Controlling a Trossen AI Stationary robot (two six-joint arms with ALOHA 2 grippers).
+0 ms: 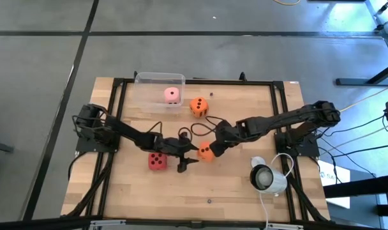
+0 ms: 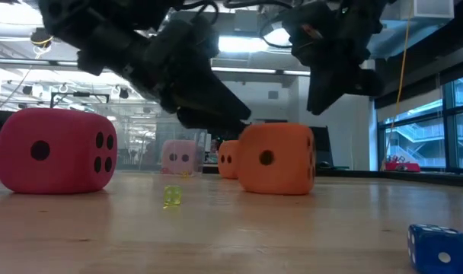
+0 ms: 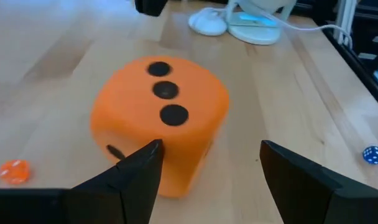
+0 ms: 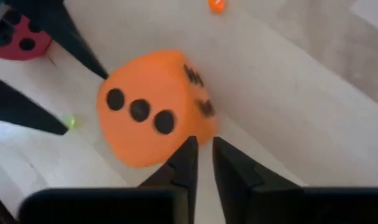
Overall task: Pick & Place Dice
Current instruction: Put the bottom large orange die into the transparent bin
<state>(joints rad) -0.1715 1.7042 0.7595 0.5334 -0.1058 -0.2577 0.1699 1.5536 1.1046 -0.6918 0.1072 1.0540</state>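
The orange die (image 1: 205, 152) sits mid-table, just right of the left gripper (image 1: 189, 157), whose wide-open fingers hold nothing; the right gripper (image 1: 214, 149), nearly closed and empty, hovers above it

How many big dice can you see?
4: the pink die in the clear tub, an orange die beside it, another orange die between both arms, the red die left.
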